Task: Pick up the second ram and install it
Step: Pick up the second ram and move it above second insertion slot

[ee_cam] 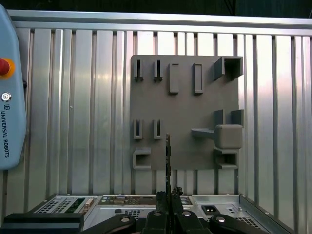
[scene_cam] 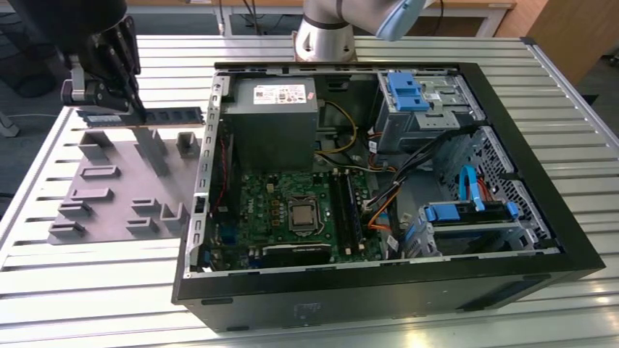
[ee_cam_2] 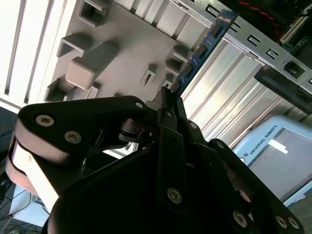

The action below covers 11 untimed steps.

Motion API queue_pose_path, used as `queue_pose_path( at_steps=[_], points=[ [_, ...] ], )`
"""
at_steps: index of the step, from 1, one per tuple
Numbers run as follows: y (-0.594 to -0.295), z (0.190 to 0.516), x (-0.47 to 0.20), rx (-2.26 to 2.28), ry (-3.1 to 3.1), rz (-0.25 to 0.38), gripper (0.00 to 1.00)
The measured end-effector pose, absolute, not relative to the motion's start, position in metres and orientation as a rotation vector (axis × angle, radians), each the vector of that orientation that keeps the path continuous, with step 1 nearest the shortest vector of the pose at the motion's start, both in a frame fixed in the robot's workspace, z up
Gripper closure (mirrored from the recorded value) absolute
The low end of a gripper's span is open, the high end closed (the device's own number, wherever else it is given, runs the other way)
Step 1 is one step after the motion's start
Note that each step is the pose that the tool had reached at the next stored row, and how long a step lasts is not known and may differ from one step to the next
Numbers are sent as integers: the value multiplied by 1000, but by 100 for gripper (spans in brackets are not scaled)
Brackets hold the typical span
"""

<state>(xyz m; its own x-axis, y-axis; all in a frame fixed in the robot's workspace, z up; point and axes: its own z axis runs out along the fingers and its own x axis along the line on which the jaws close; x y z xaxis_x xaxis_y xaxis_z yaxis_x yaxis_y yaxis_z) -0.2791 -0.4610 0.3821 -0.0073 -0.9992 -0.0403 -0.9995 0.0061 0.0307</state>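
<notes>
Ram (scene_cam: 174, 114): thin, stiff board, likely light. It is held level just above the fixture (scene_cam: 116, 181), outside the case (scene_cam: 387, 297). You should judge the chips and contact edge fragile, so grip the flat faces near the middle.
Gripper (ee_cam_2: 169, 97): jaws narrow, clamped near the middle of the ram, with both ends jutting free.
</notes>
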Motion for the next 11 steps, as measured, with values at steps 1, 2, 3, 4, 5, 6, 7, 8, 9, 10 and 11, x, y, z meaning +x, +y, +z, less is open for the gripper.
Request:
queue_pose_path(
  at_steps=[1,2,3,4,5,6,7,8,9,10,11],
  points=[
    [-461,382,-279,-2208,2223,79,86],
    [-461,382,-278,-2208,2223,79,86],
    [-461,382,-277,-2208,2223,79,86],
    [-461,382,-277,-2208,2223,79,86],
    [-461,382,-276,-2208,2223,79,86],
    [-461,382,-276,-2208,2223,79,86],
    [-461,382,-275,-2209,2223,79,86],
    [-461,382,-274,-2208,2223,79,86],
    [-461,382,-274,-2208,2223,79,86],
    [-461,382,-273,-2208,2223,79,86],
    [-461,382,-272,-2208,2223,79,86]
  ],
)
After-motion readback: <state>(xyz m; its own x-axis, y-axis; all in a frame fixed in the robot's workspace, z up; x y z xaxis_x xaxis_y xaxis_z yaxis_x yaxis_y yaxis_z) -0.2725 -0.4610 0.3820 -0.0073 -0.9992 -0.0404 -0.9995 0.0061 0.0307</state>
